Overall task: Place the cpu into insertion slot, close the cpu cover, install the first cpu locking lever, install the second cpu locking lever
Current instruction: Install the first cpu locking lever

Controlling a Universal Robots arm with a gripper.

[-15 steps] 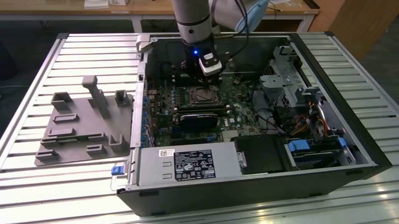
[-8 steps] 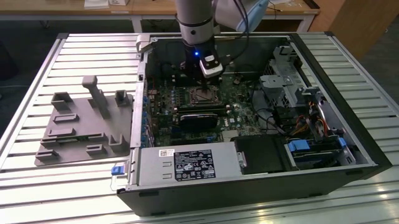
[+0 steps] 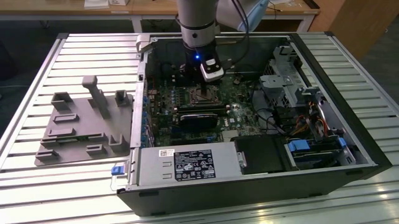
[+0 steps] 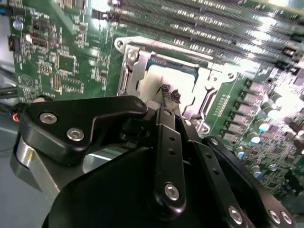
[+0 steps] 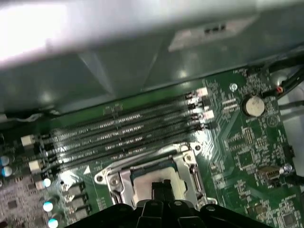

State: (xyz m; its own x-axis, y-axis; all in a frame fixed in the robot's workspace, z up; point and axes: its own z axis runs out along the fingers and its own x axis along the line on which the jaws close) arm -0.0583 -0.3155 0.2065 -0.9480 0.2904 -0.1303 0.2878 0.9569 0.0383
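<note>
Hovering my pincer [image 4: 169, 95] right over the insertion slot [image 4: 164, 78], fingertips nearly together, touching the pale cpu [image 4: 154, 85] lying in it (cpu cover [image 5: 147, 164] looks down around it). Pressing off-centre could tilt the chip and hurt the contacts.

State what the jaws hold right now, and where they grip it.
Cannot be told: the gripper hangs right above the insertion slot.
</note>
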